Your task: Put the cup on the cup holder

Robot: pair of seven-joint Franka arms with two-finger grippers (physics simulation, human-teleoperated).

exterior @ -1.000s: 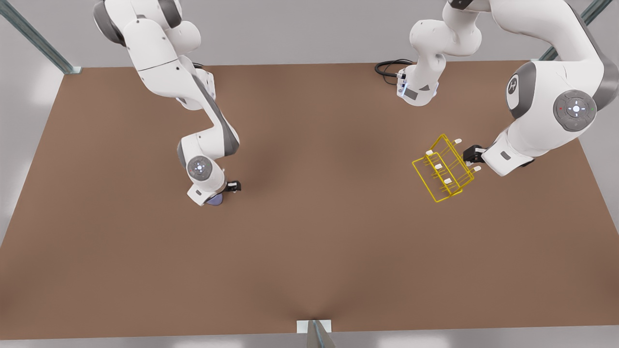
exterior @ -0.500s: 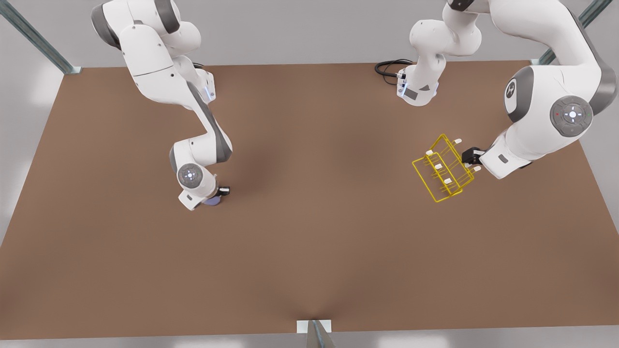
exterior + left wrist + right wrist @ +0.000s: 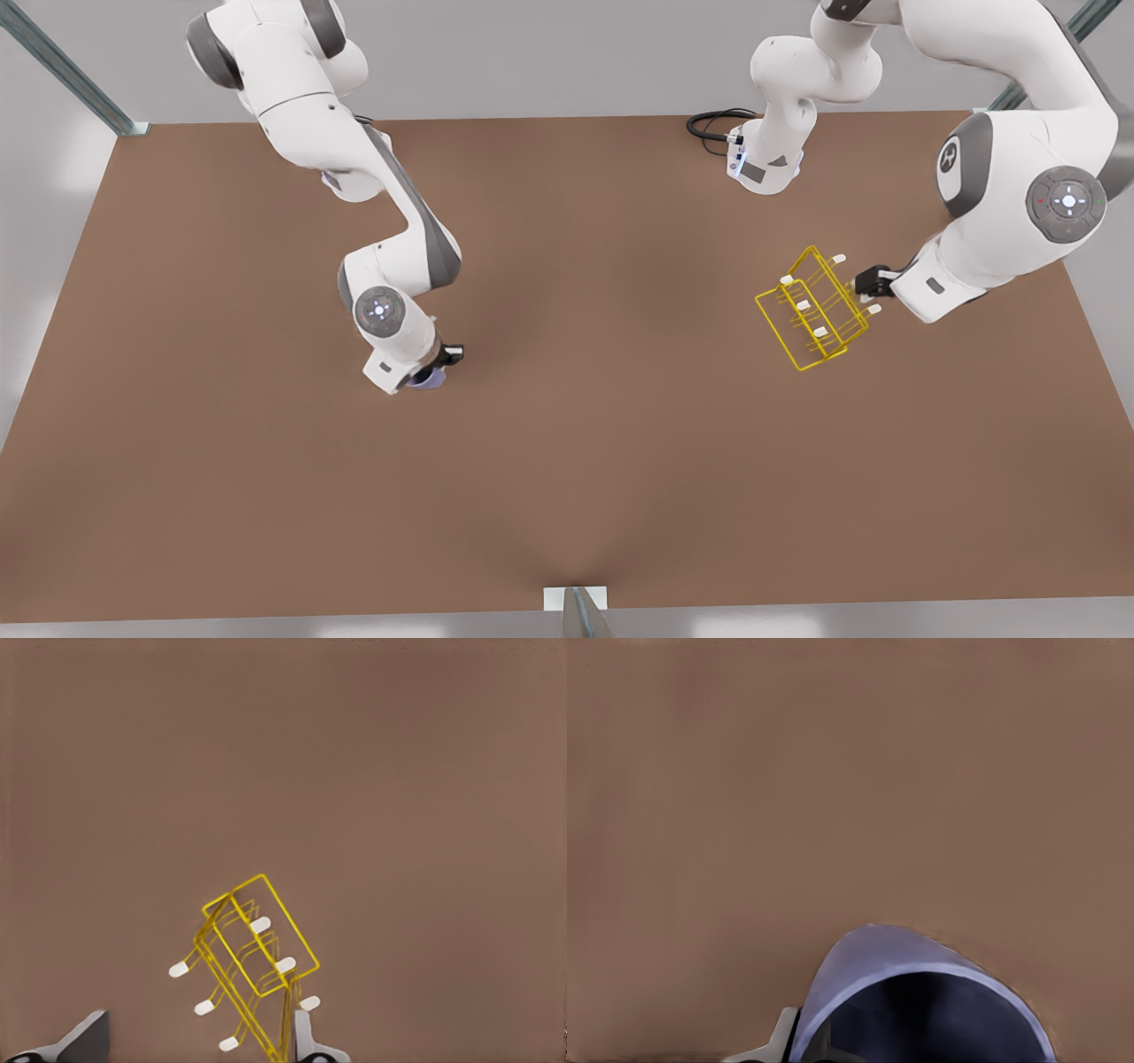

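Note:
The lavender-blue cup [image 3: 428, 379] hangs just above the brown table at the front view's left, with my right gripper [image 3: 436, 365] shut on it. In the right wrist view the cup's [image 3: 921, 1001] open mouth faces the camera, and one finger [image 3: 782, 1041] presses its rim. The yellow cup holder [image 3: 803, 306] with white-tipped pegs rests on the table at the front view's right. My left gripper [image 3: 870, 283] is at its right edge, open. In the left wrist view the cup holder's [image 3: 261, 926] near end lies between that gripper's [image 3: 195, 1050] spread fingers.
A black cable [image 3: 709, 124] coils at the table's back edge beside an arm base [image 3: 766, 164]. A metal post [image 3: 580, 611] stands at the middle of the front edge. Bare brown tabletop [image 3: 602, 337] lies between the cup and the holder.
My right arm carried the cup slightly left, then right and a little toward the front edge. My left gripper drew back a little from the holder, which stayed put.

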